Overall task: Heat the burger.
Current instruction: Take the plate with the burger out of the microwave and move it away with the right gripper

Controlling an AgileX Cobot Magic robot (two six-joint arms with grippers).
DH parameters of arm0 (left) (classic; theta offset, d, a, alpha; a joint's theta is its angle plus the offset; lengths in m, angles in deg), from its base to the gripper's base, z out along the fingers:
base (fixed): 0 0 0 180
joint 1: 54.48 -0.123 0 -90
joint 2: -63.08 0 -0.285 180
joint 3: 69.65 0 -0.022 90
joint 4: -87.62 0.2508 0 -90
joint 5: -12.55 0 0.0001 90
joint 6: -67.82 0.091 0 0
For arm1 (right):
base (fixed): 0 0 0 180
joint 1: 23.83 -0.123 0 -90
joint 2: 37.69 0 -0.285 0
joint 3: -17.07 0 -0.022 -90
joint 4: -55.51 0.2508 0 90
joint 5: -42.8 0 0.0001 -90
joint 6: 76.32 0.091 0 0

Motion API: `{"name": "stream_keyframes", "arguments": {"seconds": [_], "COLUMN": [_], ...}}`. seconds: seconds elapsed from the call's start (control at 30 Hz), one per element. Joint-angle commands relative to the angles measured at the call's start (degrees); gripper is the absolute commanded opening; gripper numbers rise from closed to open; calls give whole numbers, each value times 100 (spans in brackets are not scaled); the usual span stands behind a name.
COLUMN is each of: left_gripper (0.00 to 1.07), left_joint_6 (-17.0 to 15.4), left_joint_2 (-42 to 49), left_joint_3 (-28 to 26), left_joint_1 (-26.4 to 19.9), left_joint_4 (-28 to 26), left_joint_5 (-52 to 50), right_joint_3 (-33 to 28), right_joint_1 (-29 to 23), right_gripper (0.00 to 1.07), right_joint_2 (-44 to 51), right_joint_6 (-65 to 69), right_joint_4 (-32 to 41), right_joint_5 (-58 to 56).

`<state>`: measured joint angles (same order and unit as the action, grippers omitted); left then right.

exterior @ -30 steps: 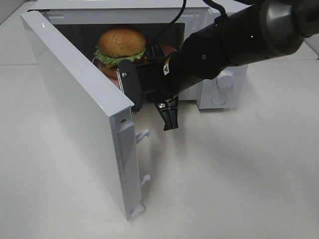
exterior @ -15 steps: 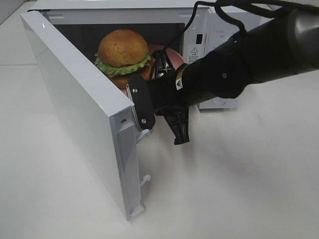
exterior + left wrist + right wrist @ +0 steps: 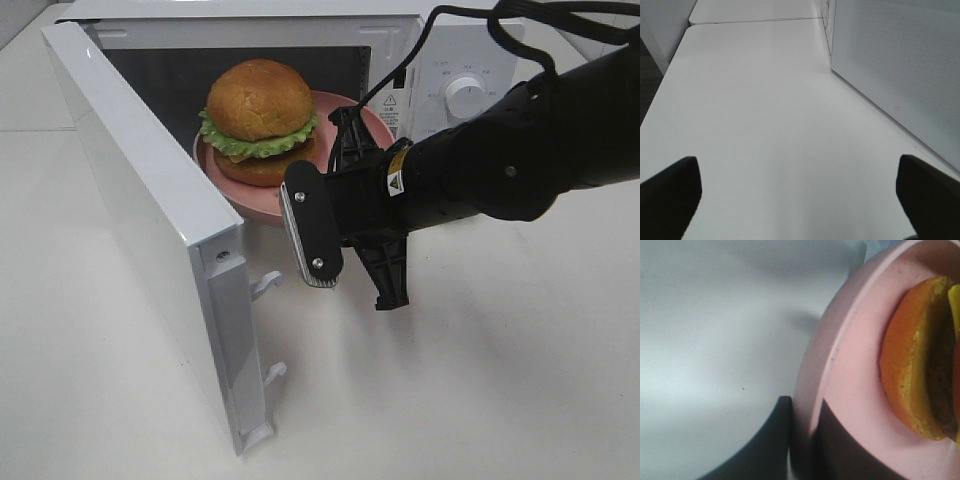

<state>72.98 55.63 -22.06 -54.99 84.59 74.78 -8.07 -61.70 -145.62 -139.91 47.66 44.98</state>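
The burger [image 3: 260, 100], a golden bun with green lettuce, sits on a round pink plate [image 3: 255, 208] at the mouth of the open white microwave [image 3: 450, 60]. My right gripper [image 3: 342, 122] reaches in from the right and is shut on the plate's right rim. In the right wrist view its dark fingers [image 3: 771, 440] stand on either side of the plate [image 3: 855, 365] rim, with the burger [image 3: 910, 365] close behind. My left gripper [image 3: 800, 200] is open over bare table, its two dark fingertips far apart with nothing between them. It is outside the exterior high view.
The microwave door [image 3: 150, 190] stands swung out to the left, its latch hooks [image 3: 265, 285] facing the right arm. The left wrist view shows the door's outer face [image 3: 890, 75] beside the white table [image 3: 765, 100]. The control dial [image 3: 468, 97] is to the right of the opening.
My right arm has drawn back toward the front right, and the plate and burger shifted slightly that way and show more fully. The door's free edge has swung a little further left.
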Motion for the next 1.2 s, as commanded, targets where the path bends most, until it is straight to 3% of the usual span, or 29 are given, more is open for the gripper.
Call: {"name": "stream_keyframes", "arguments": {"seconds": [0.03,0.5,0.83,1.2], "left_gripper": [98,98,98,98], "left_joint_6": [-6,-6,-6,-6], "left_joint_2": [80,80,80,80], "left_joint_3": [-6,-6,-6,-6], "left_joint_1": [-11,-11,-11,-11], "left_joint_4": [-11,-11,-11,-11], "left_joint_5": [-80,-80,-80,-80], "right_joint_3": [-269,-1077,-1982,-2498], "right_joint_1": [86,86,86,86], "right_gripper": [0,0,0,0], "right_joint_2": [390,1152,2017,2865], "right_joint_6": [155,155,160,166], "right_joint_4": [361,602,670,785], "right_joint_5": [498,647,630,332]}}
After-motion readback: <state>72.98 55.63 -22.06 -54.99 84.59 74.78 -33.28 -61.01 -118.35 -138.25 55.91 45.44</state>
